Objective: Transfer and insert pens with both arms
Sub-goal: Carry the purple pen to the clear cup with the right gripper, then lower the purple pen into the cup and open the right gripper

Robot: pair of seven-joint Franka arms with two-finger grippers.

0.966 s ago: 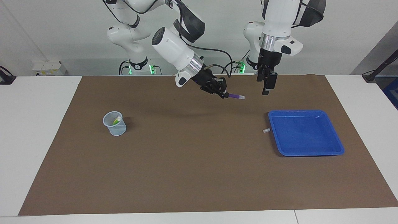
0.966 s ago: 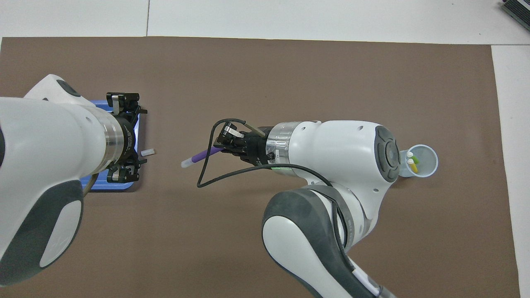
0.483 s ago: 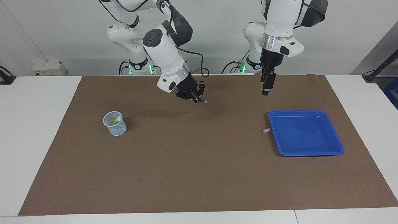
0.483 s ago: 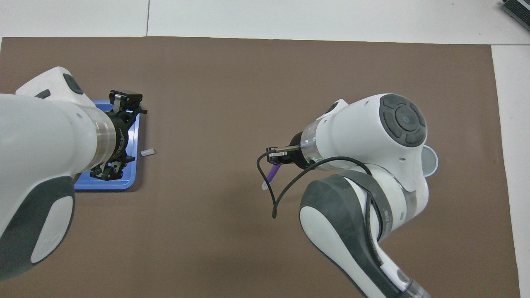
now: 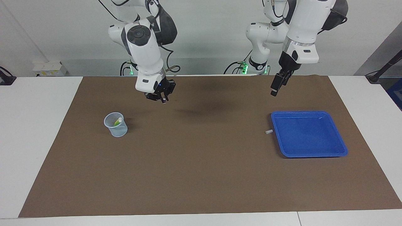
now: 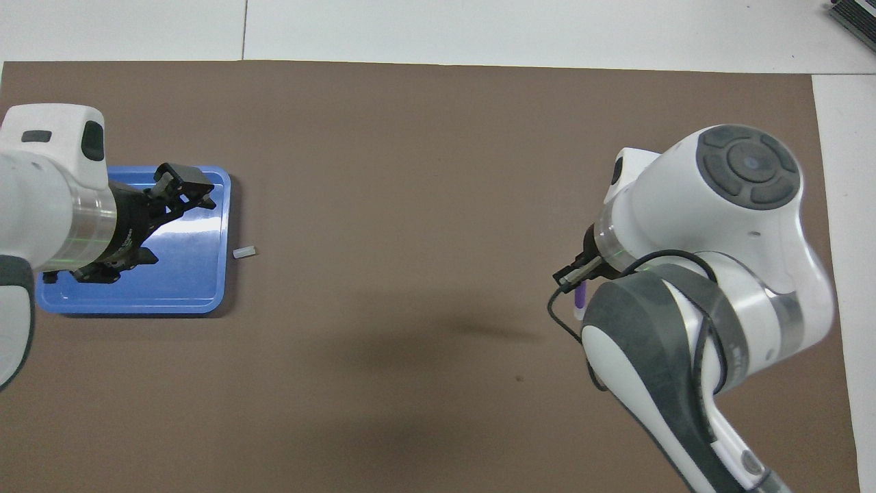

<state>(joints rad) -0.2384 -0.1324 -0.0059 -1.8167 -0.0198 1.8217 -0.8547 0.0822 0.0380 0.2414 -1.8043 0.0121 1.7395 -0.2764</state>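
My right gripper [image 5: 160,95] is shut on the purple pen [image 6: 580,296] and holds it about level, pale cap end toward the robots, over the bare mat short of the cup. In the overhead view the right arm covers the gripper, and only a bit of purple shows. The clear plastic cup [image 5: 116,125] stands toward the right arm's end of the table with the green pen [image 5: 116,123] leaning in it. I cannot make out the yellow pen. My left gripper [image 5: 275,87] hangs in the air over the blue tray's edge nearest the table's middle, holding nothing.
The blue tray [image 5: 309,152] lies toward the left arm's end of the table with nothing in it. A tiny whitish loose cap [image 5: 268,131] lies on the brown mat [image 5: 201,175] beside the tray. The right arm hides the cup in the overhead view.
My right gripper has swung with the purple pen from the table's middle toward the cup and turned the pen, still about level, to point toward the robots. My left gripper has drawn back over the tray.
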